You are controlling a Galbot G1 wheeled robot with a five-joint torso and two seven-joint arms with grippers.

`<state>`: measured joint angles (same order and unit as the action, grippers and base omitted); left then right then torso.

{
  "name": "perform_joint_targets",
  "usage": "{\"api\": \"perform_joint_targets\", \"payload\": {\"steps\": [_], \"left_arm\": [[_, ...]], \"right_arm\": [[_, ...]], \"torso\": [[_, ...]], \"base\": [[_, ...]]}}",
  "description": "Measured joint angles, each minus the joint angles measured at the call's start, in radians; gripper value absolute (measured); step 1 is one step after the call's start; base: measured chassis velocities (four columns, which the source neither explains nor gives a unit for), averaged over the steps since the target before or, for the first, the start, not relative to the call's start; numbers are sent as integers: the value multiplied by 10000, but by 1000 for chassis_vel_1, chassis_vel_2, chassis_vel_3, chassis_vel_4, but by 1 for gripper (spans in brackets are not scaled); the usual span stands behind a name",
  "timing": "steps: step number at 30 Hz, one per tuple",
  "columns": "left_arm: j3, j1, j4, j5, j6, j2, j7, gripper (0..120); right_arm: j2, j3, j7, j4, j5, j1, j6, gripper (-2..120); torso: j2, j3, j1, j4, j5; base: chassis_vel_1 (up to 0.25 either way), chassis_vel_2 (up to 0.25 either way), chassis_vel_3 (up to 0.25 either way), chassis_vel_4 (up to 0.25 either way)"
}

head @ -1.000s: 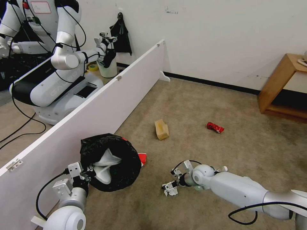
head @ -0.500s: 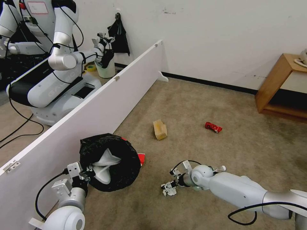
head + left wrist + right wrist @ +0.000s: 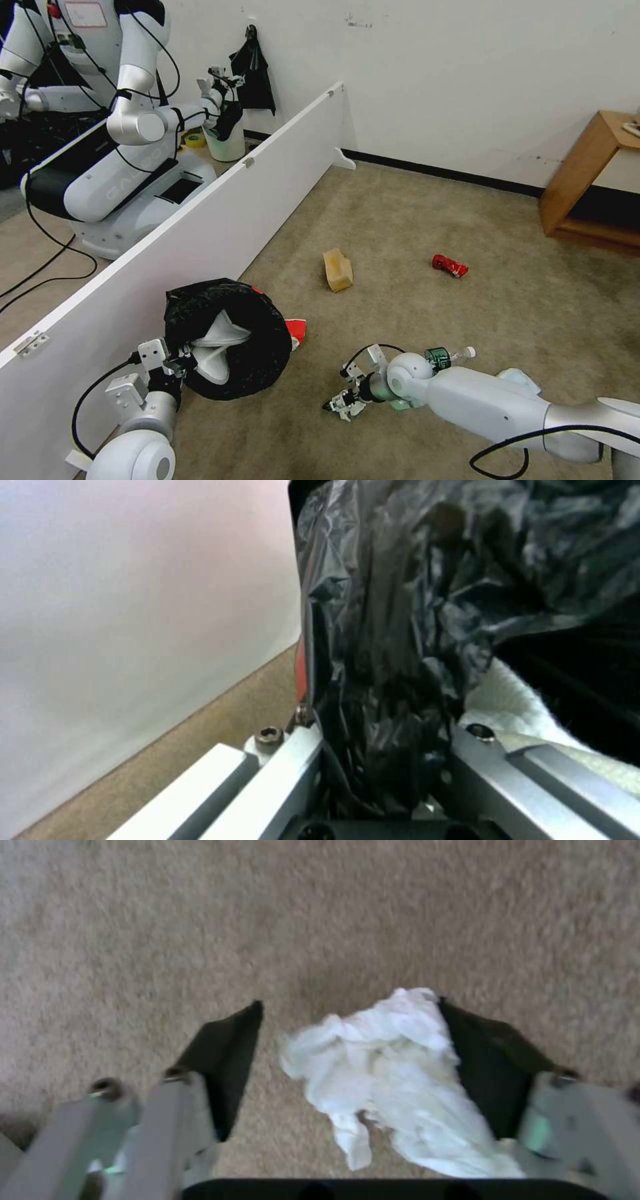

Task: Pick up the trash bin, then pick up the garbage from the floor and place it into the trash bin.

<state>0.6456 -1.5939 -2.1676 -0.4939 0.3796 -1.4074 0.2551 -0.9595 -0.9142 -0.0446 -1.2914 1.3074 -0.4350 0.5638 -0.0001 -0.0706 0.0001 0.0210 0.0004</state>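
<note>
bins 1 [image 3: 227, 337] | slippers 1 [image 3: 217, 347] | bottles 1 [image 3: 445, 357] | cans 1 [image 3: 449, 265] | tissues 1 [image 3: 393, 1075]

Carpet floor [image 3: 413, 220]: paper bag [image 3: 337, 269], can [image 3: 449, 265].

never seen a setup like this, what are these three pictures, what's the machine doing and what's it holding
It is a wheeled robot with two arms. The wide picture comes from its head camera, looking down at a carpeted floor; the other two come from cameras on its wrists.

The left gripper is clamped on the rim of the trash bin, a red bin lined with a black bag, with something white inside.

The right gripper is low over the carpet, its fingers open around a crumpled white tissue.

On the floor lie a tan paper bag, a red can and a green-labelled bottle.
</note>
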Motion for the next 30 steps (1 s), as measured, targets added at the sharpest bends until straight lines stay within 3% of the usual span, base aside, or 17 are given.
{"api": "perform_joint_targets", "payload": {"steps": [10, 16, 30], "left_arm": [[-140, 90, 25, 9, -2, -3, -4, 0], [-203, 138, 25, 22, 22, -8, 0, 0], [-338, 188, 33, 99, 87, -104, 33, 0]], "right_arm": [[253, 154, 233, -154, -37, -158, 23, 30], [375, 346, 401, -230, -48, -284, 27, 4], [710, 940, 575, -567, -57, -384, 8, 0]], "torso": [[0, 1, 0, 2, -2], [0, 1, 1, 3, -3], [1, 1, 0, 2, -3]], "base": [[0, 0, 0, 0], [0, 0, 0, 0], [0, 0, 0, 0]]}}
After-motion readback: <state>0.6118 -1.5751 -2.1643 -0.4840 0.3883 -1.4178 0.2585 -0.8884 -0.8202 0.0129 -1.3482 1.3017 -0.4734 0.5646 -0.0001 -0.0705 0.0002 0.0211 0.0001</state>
